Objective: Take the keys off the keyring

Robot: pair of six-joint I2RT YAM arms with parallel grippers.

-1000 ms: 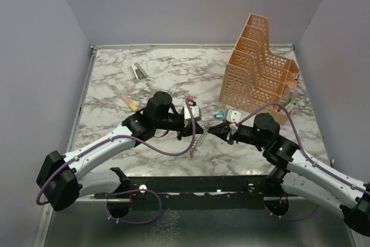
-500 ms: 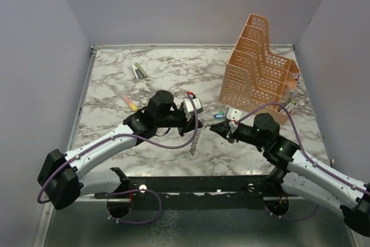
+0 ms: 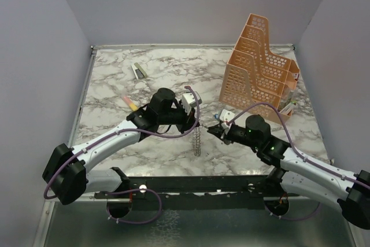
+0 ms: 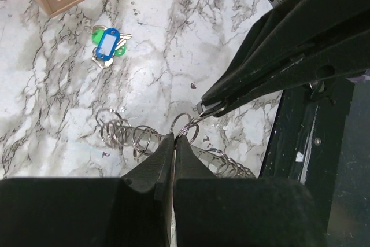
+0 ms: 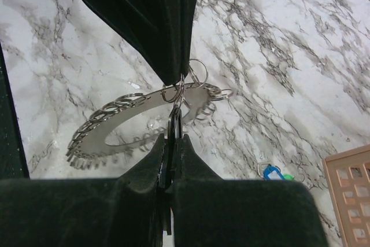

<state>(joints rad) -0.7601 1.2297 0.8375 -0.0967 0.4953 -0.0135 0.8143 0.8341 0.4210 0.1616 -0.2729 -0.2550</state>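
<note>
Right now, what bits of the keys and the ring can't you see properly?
- Top view: the keyring hangs edge-on between the left gripper and the right gripper; its metal rings are too small to count.
- Left wrist view: the left gripper's own fingers hide much of the keyring.
- Right wrist view: the right gripper's fingers cover what they pinch, and its body cuts off the blue-green tag below.

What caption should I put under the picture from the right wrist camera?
Left gripper and right gripper pinch the keyring, rimmed with small rings, above the marble table.
</note>
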